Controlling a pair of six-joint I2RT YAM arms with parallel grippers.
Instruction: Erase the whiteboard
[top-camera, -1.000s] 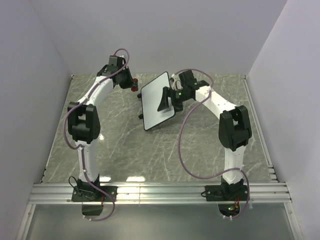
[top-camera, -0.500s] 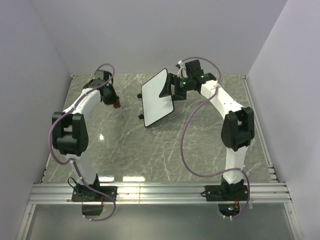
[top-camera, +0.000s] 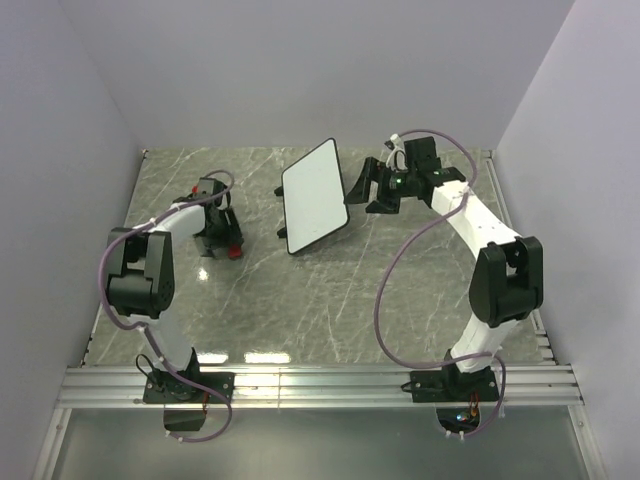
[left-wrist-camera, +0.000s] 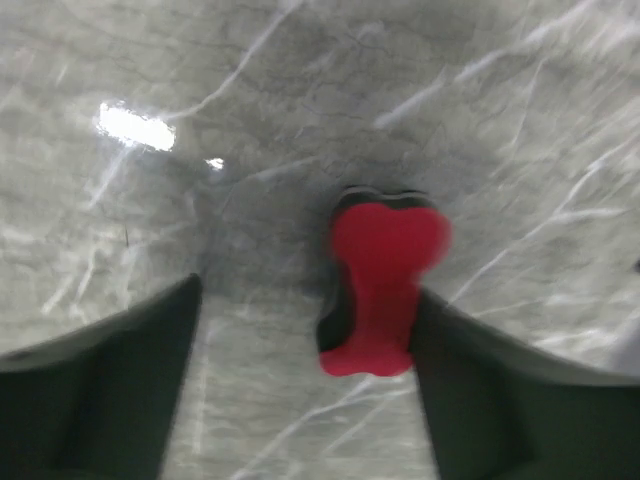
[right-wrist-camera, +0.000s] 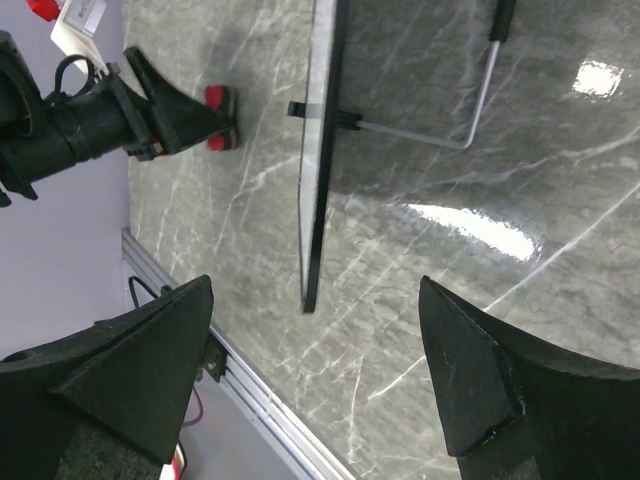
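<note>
The small white rectangular whiteboard with its thin black frame (top-camera: 315, 195) stands propped on the grey marbled table (top-camera: 300, 310) in the upper middle of the overhead view. Its long axis runs from upper right down to lower left, and its face shows no marks that I can make out. The right gripper (top-camera: 362, 198) sits just beside the board's right-hand edge, apart from it, with its black fingers (right-wrist-camera: 140, 360) spread wide. In the right wrist view the board appears edge-on as a thin dark line running top to bottom left of centre, beyond the fingertips, with its bent wire stand (right-wrist-camera: 440, 135) reaching to the upper right. The left gripper (top-camera: 225, 243) is low over the table at the middle left of the overhead view, well apart from the board. Its fingers are parted around the small red eraser block with a black underside (left-wrist-camera: 378, 290), which lies on the marble close against the right-hand finger, with a clear gap to the other, so it is not clamped. By this layout the right arm is much the nearer to the board, and any further contact turns on that edge facing its open fingers
</note>
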